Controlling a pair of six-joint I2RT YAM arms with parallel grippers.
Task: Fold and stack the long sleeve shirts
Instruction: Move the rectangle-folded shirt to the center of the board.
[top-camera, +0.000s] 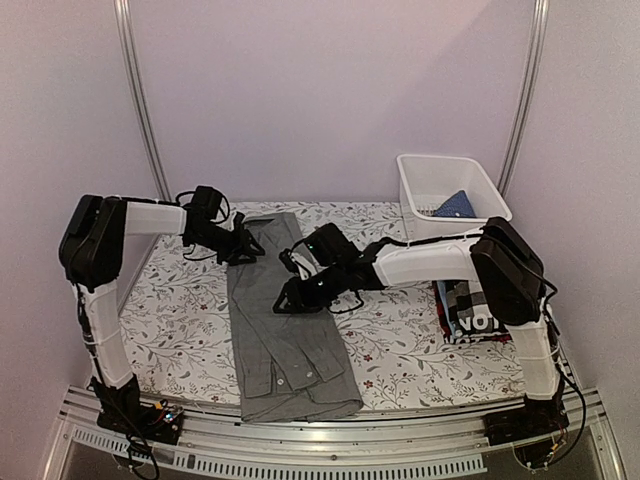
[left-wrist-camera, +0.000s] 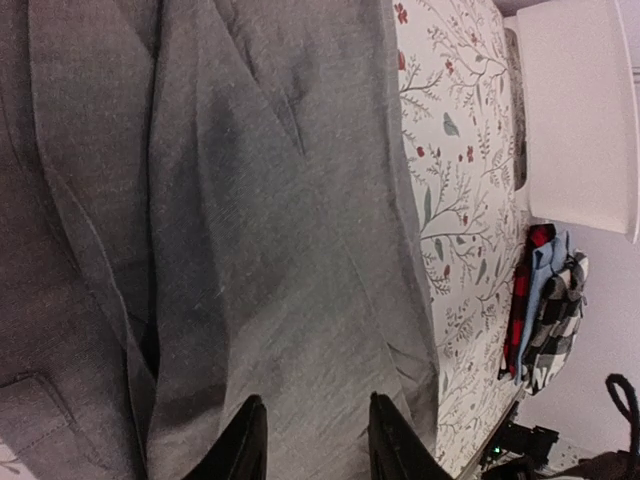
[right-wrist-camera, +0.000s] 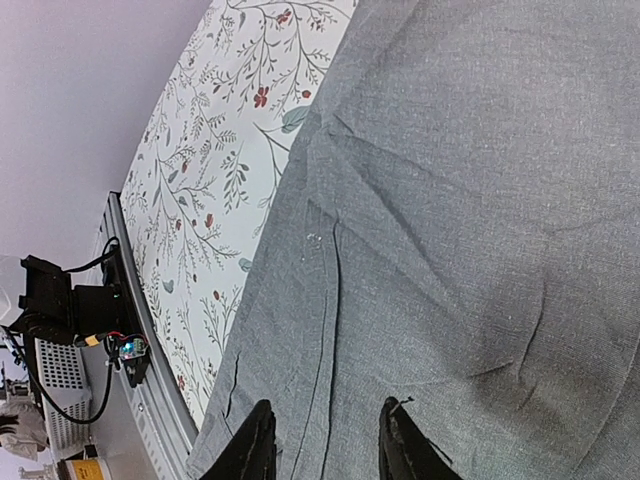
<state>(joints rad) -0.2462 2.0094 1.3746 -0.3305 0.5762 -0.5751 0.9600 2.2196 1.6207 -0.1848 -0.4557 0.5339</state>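
Hovering over the grey shirt, which lies as a long strip from 12 to 6 o'clock down the middle of the worktop, we have the left hand at its 11 o'clock corner and the right hand over its middle. Each hand's fingers are parted with nothing between them, apparently placed to pinch the cloth for a crosswise fold. The stack of folded shirts lies at 3 o'clock.

Overhead cam; wrist cams close over shirt
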